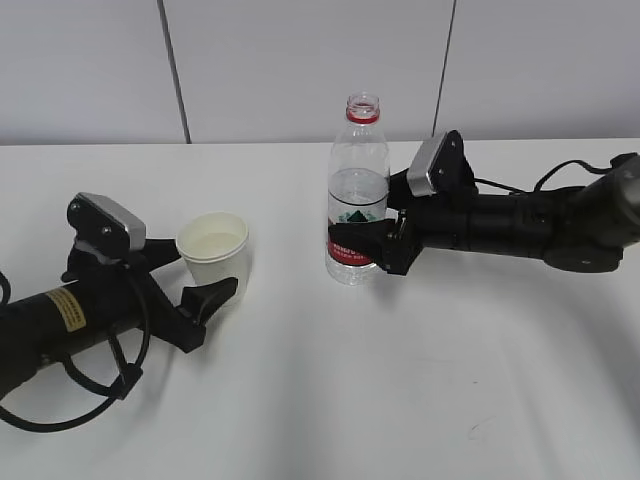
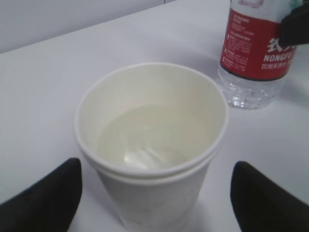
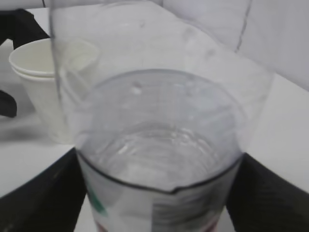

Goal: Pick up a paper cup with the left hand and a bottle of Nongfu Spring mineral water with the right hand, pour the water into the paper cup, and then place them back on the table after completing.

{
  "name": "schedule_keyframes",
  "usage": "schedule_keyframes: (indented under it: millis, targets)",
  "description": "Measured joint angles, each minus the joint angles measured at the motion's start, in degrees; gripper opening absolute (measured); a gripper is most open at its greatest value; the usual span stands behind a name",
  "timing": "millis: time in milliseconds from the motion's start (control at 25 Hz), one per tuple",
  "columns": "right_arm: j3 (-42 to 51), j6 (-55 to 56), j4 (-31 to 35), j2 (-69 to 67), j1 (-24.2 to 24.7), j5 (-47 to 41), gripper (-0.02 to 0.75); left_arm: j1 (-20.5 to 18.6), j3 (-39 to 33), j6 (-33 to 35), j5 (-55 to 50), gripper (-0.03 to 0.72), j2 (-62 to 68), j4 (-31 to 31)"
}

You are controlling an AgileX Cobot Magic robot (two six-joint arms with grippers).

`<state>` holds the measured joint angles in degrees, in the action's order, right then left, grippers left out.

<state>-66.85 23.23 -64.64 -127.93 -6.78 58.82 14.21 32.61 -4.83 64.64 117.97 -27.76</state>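
Wide plain white tabletop [image 1: 420,400] w/ a few tiny dark specks nr the front right; behind its back edge a pale grey panelled wall [image 1: 300,60] w/ two dark vertical seams.

White paper cup [image 1: 213,251] (looks double-rimmed, maybe two nested) stands upright left of centre, abt midway btwn front and back edges; inside, a shallow pool of clear colourless water [image 2: 145,140] covers the bottom. Clear plastic Nongfu Spring bottle w/ red label [image 1: 357,190], uncapped, red ring at the neck, stands upright nr the middle of the surface, closer to the back edge, well apart from the cup; water level sits abt halfway up.

Black left arm w/ yellow sticker, its two-finger gripper [image 1: 190,275] brackets the cup; fingers [image 2: 46,200] apart, a gap showing on each side of the cup wall, not touching. Black right arm, no sticker, its gripper [image 1: 365,245] at the label band; fingers either side of the bottle, open, not clamped on it.
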Motion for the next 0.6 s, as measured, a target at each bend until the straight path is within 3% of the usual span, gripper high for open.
schedule_keyframes:
  millis: [320, 600]
  targets:
    - [0.0, 9.23, -13.1, 5.47, 4.98, -2.77, 0.606, 0.0, -4.18, 0.0, -3.93, 0.574, -4.94, 0.81]
    - [0.0, 11.12, -16.31, 9.16, 7.29, -7.49, 0.595, 0.0, -6.21, 0.0, -6.95, 0.574, -9.04, 2.74]
